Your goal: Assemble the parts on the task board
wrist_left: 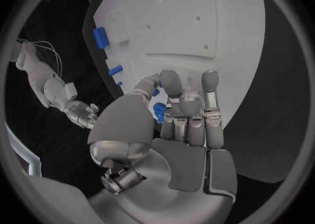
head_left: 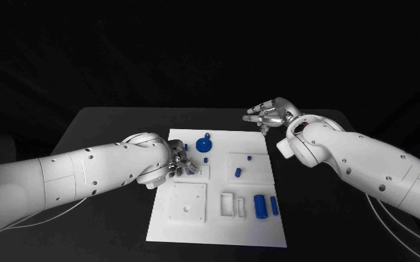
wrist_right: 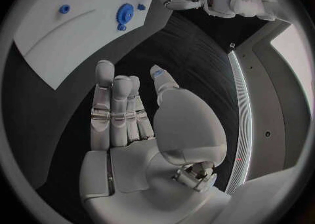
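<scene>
Nearest the head camera, two blue cylinders (head_left: 265, 206) are seen lying side by side at the near right of the white task board (head_left: 254, 228), just beside a pair of white slotted blocks (head_left: 233, 205). A raised white square plate (head_left: 187, 202) is set at the board's near left. On the far part of the board, a blue gear-like disc (head_left: 204, 146) is seen, and smaller blue pegs (head_left: 238, 171) are standing on a square panel to its right. The left robot hand (head_left: 178, 164) is placed over the board's left edge, and in its wrist view a small blue part (wrist_left: 158, 112) is seen pinched between thumb and fingers. The right robot hand (head_left: 267, 116) is held above the black worktop (head_left: 114, 122) beyond the board's far right corner, fingers spread and nothing gripped.
</scene>
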{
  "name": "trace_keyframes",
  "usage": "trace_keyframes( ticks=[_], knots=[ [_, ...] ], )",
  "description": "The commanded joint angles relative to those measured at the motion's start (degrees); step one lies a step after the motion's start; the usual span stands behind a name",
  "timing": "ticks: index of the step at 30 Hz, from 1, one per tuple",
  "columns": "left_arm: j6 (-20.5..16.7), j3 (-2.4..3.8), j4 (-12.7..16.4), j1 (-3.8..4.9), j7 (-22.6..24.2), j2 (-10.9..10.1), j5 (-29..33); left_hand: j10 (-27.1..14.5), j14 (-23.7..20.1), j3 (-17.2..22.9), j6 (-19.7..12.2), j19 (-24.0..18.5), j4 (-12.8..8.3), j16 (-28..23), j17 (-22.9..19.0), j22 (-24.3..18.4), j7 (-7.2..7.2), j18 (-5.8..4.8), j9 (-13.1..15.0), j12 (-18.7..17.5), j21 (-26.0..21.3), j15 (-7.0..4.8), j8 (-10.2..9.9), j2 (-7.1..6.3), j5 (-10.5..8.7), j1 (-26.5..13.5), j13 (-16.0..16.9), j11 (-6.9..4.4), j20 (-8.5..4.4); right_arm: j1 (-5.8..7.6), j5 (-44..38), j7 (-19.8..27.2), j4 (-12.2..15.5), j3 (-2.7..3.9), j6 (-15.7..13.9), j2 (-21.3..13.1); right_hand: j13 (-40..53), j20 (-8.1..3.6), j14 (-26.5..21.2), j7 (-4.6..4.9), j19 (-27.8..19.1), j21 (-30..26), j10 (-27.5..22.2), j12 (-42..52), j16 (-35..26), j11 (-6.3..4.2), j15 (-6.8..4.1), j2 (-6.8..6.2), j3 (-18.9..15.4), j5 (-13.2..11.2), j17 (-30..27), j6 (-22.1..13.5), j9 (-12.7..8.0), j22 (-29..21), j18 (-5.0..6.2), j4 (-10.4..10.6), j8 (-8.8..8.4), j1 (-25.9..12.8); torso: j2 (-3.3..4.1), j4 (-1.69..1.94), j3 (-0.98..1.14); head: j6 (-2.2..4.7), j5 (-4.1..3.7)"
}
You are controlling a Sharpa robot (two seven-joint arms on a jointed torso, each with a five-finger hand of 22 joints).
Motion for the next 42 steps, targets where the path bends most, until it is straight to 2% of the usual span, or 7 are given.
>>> trace_keyframes(
  ticks=[1,5,7,13,31,37,42],
  knots=[
    [1.7,-0.06,0.1,-0.19,0.7,0.2,1.1,0.7,-0.6,3.8,7.8,0.2,-3.4,-0.3,-0.3,1.1,-5.49,-0.37,-0.1,-0.3,-0.2,-0.09,0.1,1.45,-0.43,1.8,-0.1,-1.40,0.01,-0.06,-0.5,0.1,0.0,0.03,1.0,0.0,0.0,0.03,-0.6,0.21,0.7,-0.2,-0.3,0.2,0.4,0.06,-0.02,0.12,0.3,0.3,0.0,0.0,0.0,0.7,0.51,0.1,-0.17,-0.3,0.01,0.01,-0.01,0.01,-0.16],
    [2.4,-0.04,0.5,-0.10,0.8,-0.3,1.7,0.7,-0.8,3.6,7.5,0.1,-2.8,-0.7,-1.2,1.1,-5.40,-0.39,0.0,-0.6,-0.6,-0.02,0.1,1.70,-1.44,2.1,-0.6,-1.32,0.08,-0.07,-0.5,0.1,-0.1,0.03,1.0,0.1,0.0,0.03,-0.6,0.21,0.7,-0.2,-0.3,0.2,0.4,0.06,-0.02,0.12,0.3,0.3,0.0,0.0,0.0,0.7,0.51,0.1,-0.17,-0.3,-0.05,0.05,0.01,0.03,-0.18],
    [2.9,-0.03,0.6,0.06,0.8,-0.4,2.0,0.7,-1.1,3.6,7.1,0.1,-2.3,-1.1,-1.9,1.1,-5.31,-0.42,0.1,-0.8,-0.8,0.00,0.1,2.67,-4.84,2.2,-0.8,-1.24,0.08,-0.08,-0.5,0.1,-0.1,0.03,1.0,0.1,0.0,0.03,-0.6,0.21,0.7,-0.2,-0.3,0.2,0.4,0.06,-0.02,0.12,0.3,0.3,0.0,0.0,0.0,0.7,0.51,0.1,-0.17,-0.3,-0.05,0.04,0.00,0.05,-0.20],
    [5.4,0.01,1.2,0.99,0.6,-0.9,3.1,0.7,-1.9,3.0,5.6,0.0,-1.3,-1.5,-3.2,1.1,-5.12,-0.70,3.0,-1.7,-1.9,0.01,0.2,3.49,-7.36,2.9,-1.2,-1.08,0.01,-0.11,-0.5,0.1,-0.2,0.03,1.1,0.2,0.0,0.03,-0.6,0.21,0.7,-0.2,-0.3,0.2,0.4,0.06,-0.02,0.12,0.3,0.3,0.0,0.0,0.0,0.7,0.51,0.1,-0.17,-0.3,-0.02,-0.02,0.01,0.16,-0.18],
    [11.8,0.43,-0.2,3.49,-0.1,-0.4,4.6,0.6,-2.4,2.8,4.8,0.0,-1.1,-1.2,-3.8,1.2,-5.03,-0.79,5.8,-2.2,-2.5,0.10,0.2,3.61,-8.08,3.6,-0.8,-0.99,0.08,-0.29,-0.5,0.0,-0.7,0.03,1.3,0.6,0.0,0.03,-0.6,0.21,0.7,-0.2,-0.3,0.2,0.4,0.06,-0.02,0.12,0.3,0.3,0.0,0.0,0.0,0.7,0.51,0.1,-0.17,-0.3,0.01,0.02,0.06,0.32,-0.25],
    [18.1,0.44,-3.2,4.04,-2.2,1.7,5.3,0.4,-3.4,2.6,3.5,-0.6,-0.9,-1.7,-4.4,1.1,-4.85,-0.84,9.7,-3.8,-3.2,0.28,0.4,4.62,-11.35,3.8,-1.0,-0.70,0.24,-0.30,-0.5,0.0,-0.8,0.03,1.4,0.7,0.0,0.03,-0.6,0.21,0.7,-0.2,-0.3,0.2,0.4,0.06,-0.02,0.12,0.3,0.3,0.0,0.0,0.0,0.7,0.51,0.1,-0.17,-0.3,0.01,-0.03,0.06,0.22,-0.14],
    [20.6,0.41,-5.9,4.24,-3.1,3.5,5.4,0.4,-3.8,2.2,2.1,-0.5,-1.1,-0.9,-5.0,1.2,-4.95,-0.86,15.6,-4.3,-3.4,0.19,1.1,5.24,-11.57,3.8,0.0,-0.73,0.16,-0.31,-0.5,-0.1,-0.8,0.03,1.4,0.7,0.0,0.03,-0.6,0.21,0.7,-0.2,-0.3,0.2,0.4,0.06,-0.02,0.12,0.3,0.3,0.0,0.0,0.0,0.7,0.51,0.1,-0.17,-0.3,-0.02,0.04,0.04,0.17,-0.14]
  ],
)
